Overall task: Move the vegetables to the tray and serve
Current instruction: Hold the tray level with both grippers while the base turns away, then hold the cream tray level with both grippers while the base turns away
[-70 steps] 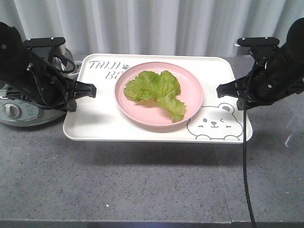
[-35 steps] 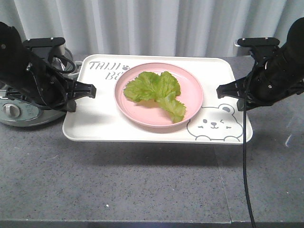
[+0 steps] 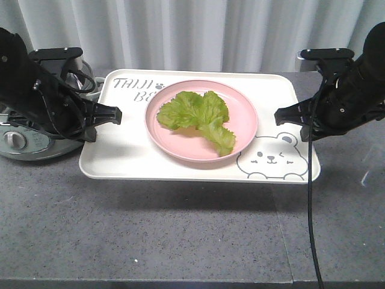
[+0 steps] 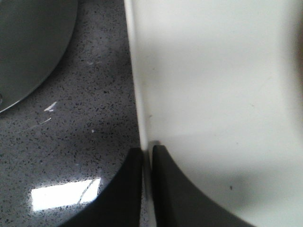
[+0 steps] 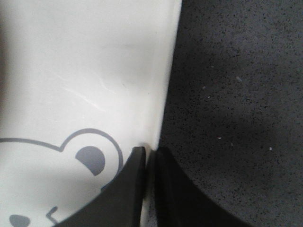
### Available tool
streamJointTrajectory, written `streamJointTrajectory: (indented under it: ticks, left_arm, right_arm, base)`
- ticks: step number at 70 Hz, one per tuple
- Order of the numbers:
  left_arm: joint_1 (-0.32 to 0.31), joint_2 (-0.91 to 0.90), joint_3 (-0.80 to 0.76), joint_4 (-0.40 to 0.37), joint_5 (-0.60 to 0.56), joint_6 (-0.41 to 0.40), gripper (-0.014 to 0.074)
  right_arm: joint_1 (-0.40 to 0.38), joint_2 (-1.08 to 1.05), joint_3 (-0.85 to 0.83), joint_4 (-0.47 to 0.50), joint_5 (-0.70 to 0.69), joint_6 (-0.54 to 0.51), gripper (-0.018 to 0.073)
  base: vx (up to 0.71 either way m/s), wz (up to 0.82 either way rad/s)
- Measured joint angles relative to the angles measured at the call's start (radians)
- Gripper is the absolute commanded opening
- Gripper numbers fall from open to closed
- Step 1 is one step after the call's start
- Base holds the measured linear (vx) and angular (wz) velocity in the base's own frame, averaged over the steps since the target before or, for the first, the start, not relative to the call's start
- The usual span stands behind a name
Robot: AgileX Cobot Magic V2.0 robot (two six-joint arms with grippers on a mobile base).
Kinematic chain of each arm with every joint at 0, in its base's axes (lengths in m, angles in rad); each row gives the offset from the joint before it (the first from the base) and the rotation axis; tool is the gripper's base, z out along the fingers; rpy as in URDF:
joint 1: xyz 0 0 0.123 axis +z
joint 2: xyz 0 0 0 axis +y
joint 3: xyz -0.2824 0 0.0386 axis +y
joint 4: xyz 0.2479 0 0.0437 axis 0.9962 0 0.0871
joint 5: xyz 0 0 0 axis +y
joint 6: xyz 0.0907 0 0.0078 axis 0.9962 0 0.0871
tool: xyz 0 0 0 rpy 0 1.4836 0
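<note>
Two black tools grip the opposite short ends of a cream-white rectangular plastic tray (image 3: 120, 153) over a dark grey speckled desk (image 3: 180, 241). The left tool (image 3: 112, 115) is clenched on the rim at the end bearing the grey "TAIJI BEAR" lettering (image 3: 135, 88), and the right tool (image 3: 283, 114) is clenched on the rim just beside the printed winking bear face (image 3: 274, 158). Both wrist views show the thin tray edge nipped between two dark fingers (image 4: 132, 189), one on the rim's inner side and one on its outer side. A round pink plate (image 3: 243, 129) sits in the middle of the tray, and a bright green ruffled lettuce leaf (image 3: 195, 113) lies flat on the plate, one lobe reaching toward the bear face. A broad shadow falls on the desk beneath the tray's near edge. A round grey kitchen appliance with a dial (image 3: 24, 143) stands on the desk just beyond the tray's left end, partly hidden by the left arm, and a pale pleated curtain (image 3: 180, 30) hangs behind the scene.
</note>
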Motion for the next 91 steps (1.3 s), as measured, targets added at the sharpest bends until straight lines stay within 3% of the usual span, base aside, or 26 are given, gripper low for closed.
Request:
streamJointTrajectory:
  ticks: [91]
  left_arm:
    - [0.000,0.000,0.000,0.000,0.000,0.001,-0.0008]
  right_arm:
    - [0.000,0.000,0.000,0.000,0.000,0.000,-0.0004]
  base:
    - [0.00,-0.01]
